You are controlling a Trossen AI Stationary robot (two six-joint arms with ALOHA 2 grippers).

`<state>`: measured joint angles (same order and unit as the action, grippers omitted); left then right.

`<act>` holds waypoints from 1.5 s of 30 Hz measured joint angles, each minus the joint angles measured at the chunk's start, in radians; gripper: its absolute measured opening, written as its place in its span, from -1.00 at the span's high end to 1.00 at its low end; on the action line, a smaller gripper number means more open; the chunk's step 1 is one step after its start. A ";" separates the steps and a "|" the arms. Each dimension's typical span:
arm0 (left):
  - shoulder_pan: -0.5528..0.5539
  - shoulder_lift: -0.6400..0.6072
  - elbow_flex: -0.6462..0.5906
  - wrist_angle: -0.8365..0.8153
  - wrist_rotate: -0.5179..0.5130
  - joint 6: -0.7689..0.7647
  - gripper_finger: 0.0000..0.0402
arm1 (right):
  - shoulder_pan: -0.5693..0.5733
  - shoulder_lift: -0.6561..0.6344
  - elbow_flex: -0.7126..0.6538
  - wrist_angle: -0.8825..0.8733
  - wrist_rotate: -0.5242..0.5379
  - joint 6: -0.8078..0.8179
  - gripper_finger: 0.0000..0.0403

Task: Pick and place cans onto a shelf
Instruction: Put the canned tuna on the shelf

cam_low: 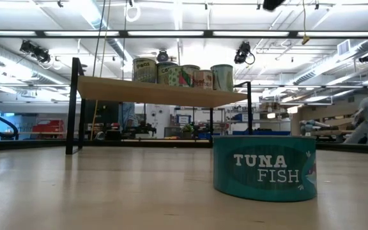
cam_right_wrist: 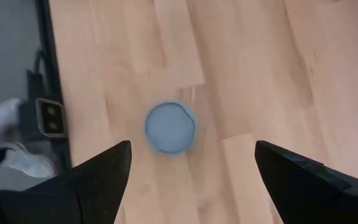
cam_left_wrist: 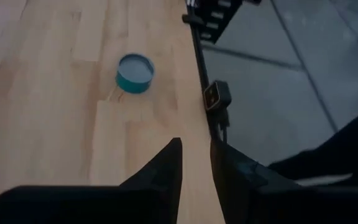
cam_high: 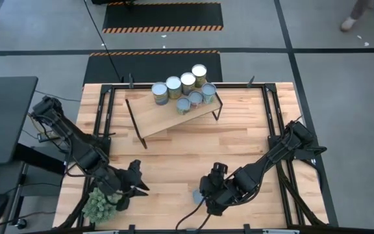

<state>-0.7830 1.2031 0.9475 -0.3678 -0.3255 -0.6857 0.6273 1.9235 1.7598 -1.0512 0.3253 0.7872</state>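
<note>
The left gripper point(cam_high: 137, 185) waits at the near-left of the tabletop point(cam_high: 174, 146), beside a spiky green plant point(cam_high: 100, 204). Its fingers point(cam_left_wrist: 166, 168) are nearly together with only a thin gap between them, and they hold nothing.

Toward the middle, the shelf point(cam_high: 167, 117) stands at the far side, tilted on black legs, and seven cans point(cam_high: 186, 92) are already clustered at its far-right end, touching or nearly touching one another. The low view shows them upright along the plank.

The one can left on the tabletop is the tuna tin point(cam_high: 197, 195), teal-sided with a pale blue-grey lid, sitting upright near the front edge, right of centre and well apart from the shelf.

The right gripper point(cam_right_wrist: 191, 163) hangs above it with its fingers point(cam_right_wrist: 98, 171) spread wide to either side, apart from the tin and clasping nothing.

The tin looks rigid and squat, much wider than tall, so it should not crush or tip easily. It is probably moderately heavy for its size if full. Its smooth round wall may slip or rotate under a weak pinch. The best hold looks to be across the full width, fingers low on opposite sides of the wall and centred, so that it stays level when set on the sloping shelf, where it may slide.
</note>
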 joint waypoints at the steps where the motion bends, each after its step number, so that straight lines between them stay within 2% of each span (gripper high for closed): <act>1: 0.000 -0.007 -0.021 0.027 -0.006 -0.014 0.56 | 0.000 0.001 -0.014 0.025 -0.001 -0.013 -0.73; 7: 0.000 -0.014 -0.079 0.078 -0.082 -0.093 0.56 | 0.000 0.023 -0.130 0.286 -0.009 -0.131 -0.81; 11: 0.001 -0.014 -0.079 0.094 -0.121 -0.143 0.56 | -0.007 0.068 -0.182 0.387 -0.035 -0.180 -0.91; 14: 0.001 -0.015 -0.079 0.115 -0.123 -0.152 0.56 | -0.018 0.111 -0.189 0.394 -0.071 -0.210 -0.97; 20: 0.001 -0.015 -0.079 0.119 -0.123 -0.182 0.56 | -0.033 0.171 -0.189 0.412 -0.082 -0.306 -0.97; 27: 0.001 -0.015 -0.079 0.112 -0.123 -0.194 0.56 | -0.052 0.194 -0.195 0.426 -0.089 -0.323 -0.98; 33: 0.001 -0.015 -0.080 0.098 -0.122 -0.193 0.56 | -0.072 0.224 -0.195 0.401 -0.165 -0.315 -0.97; 39: 0.001 -0.015 -0.080 0.085 -0.119 -0.167 0.56 | -0.078 0.239 -0.196 0.382 -0.174 -0.337 -0.87; 45: 0.006 -0.015 -0.080 0.051 -0.099 -0.171 0.53 | -0.100 0.238 -0.199 0.370 -0.195 -0.388 -0.55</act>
<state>-0.7771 1.1885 0.8677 -0.3170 -0.4243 -0.8569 0.5276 2.1620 1.5604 -0.6807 0.1298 0.3994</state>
